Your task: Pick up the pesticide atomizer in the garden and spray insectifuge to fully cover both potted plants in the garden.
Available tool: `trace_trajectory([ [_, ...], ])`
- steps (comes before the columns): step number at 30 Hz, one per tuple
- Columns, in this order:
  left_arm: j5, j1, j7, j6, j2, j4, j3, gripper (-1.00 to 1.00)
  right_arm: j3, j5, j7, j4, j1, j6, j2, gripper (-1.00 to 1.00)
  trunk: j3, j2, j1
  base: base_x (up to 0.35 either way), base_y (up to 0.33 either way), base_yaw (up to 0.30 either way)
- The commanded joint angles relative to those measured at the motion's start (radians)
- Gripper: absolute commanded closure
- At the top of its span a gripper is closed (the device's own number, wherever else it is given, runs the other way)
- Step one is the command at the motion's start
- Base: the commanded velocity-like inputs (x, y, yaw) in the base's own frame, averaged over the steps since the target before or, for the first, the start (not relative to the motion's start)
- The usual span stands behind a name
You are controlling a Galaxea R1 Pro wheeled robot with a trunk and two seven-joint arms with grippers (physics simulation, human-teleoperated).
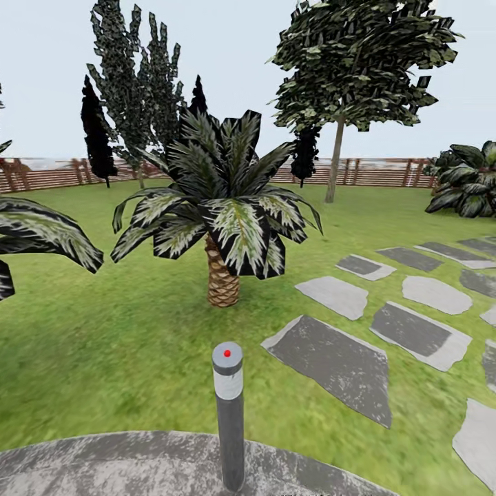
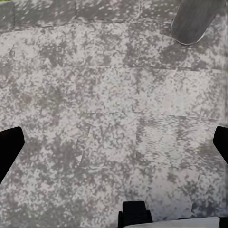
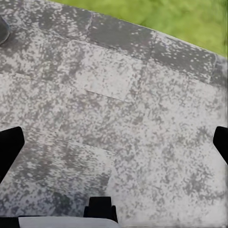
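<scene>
The pesticide atomizer and the potted plants are out of view. The head view looks across the garden lawn [image 1: 103, 344] from the grey round patio [image 1: 138, 461]. My left gripper [image 2: 114, 142] hangs open over the speckled patio paving, its black fingertips [image 2: 9, 147] far apart with nothing between them. My right gripper [image 3: 114, 142] is also open over the same paving, near the patio's edge where the grass [image 3: 180, 19] begins.
A grey bollard lamp [image 1: 229, 413] with a red dot stands at the patio's front edge; its base [image 2: 192, 21] shows near my left gripper. A scaly-trunked palm [image 1: 220, 213] grows just beyond. Stepping stones [image 1: 331, 358] run to the right. A wooden fence [image 1: 55, 173] closes the back.
</scene>
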Motion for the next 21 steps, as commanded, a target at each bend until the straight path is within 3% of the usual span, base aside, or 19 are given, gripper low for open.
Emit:
trace_trajectory([
  [1, -0.006, 0.0, 0.0, -0.003, 0.001, 0.0, 0.0, -1.0, -0.001, 0.0, 0.0, 0.001, -0.001, -0.003, 0.0, -1.0, -0.001, -0.001, 0.0, 0.0, 0.0, -0.284],
  [21, -0.006, 0.0, -0.001, -0.004, 0.003, 0.002, 0.002, -1.0, -0.001, 0.0, 0.0, 0.001, -0.001, -0.003, 0.0, -1.0, -0.001, -0.001, 0.0, 0.0, 0.0, -0.284],
])
